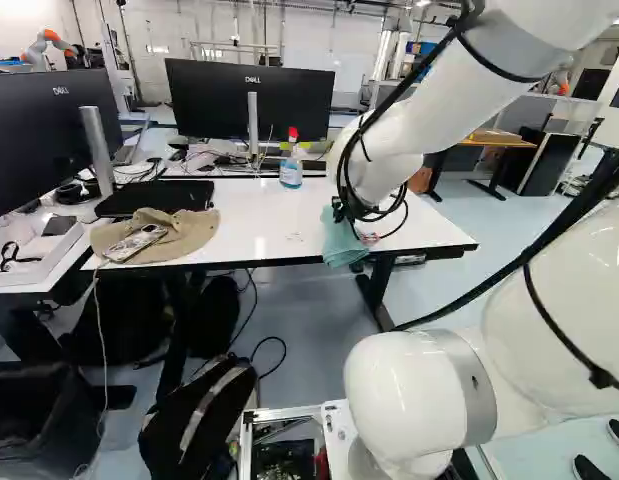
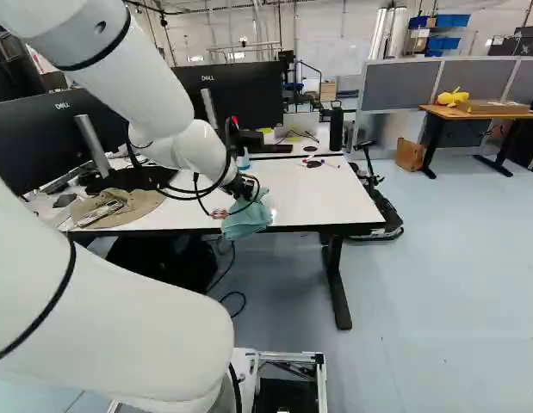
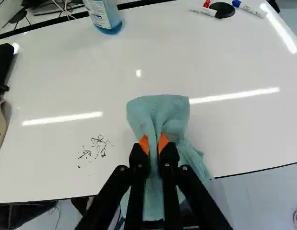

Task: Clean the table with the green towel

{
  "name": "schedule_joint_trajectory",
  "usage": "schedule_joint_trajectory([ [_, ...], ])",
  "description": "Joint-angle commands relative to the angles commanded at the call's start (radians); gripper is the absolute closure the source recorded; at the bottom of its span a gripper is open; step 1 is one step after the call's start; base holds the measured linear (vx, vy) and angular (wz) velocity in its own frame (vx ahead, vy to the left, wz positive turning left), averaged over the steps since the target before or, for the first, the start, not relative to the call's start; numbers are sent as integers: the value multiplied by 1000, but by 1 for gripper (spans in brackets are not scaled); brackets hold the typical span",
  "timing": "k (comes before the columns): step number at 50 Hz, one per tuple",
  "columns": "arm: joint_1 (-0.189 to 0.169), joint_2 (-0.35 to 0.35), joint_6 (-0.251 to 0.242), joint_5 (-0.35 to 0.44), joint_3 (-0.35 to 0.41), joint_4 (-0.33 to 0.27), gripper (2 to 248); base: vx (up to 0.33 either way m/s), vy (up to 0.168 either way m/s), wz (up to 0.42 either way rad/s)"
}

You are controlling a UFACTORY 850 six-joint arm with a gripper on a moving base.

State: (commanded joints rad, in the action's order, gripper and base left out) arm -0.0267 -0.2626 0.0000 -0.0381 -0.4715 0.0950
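Green towel [image 3: 160, 108] is pinched between the orange pads [image 3: 144, 143] of the claw [image 2: 244, 187], partly laid on the white table [image 3: 42, 148] and draped over its near edge; dark scribbles [image 3: 94, 147] beside it are shown plainly by the wrist view, only faintly by the left base view; pens [image 3: 250, 9] near a round black thing [image 3: 222, 9] are seen in the wrist and right base views, but are hidden by the arm [image 1: 449, 110] in the left one; the spray bottle [image 3: 104, 17] is cut off in the wrist view.
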Motion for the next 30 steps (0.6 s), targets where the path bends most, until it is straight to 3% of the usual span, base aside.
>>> schedule_joint_trajectory([
  [30, -1, 8, 0, 0, -7, 0, 209, 0, 0, 0],
])
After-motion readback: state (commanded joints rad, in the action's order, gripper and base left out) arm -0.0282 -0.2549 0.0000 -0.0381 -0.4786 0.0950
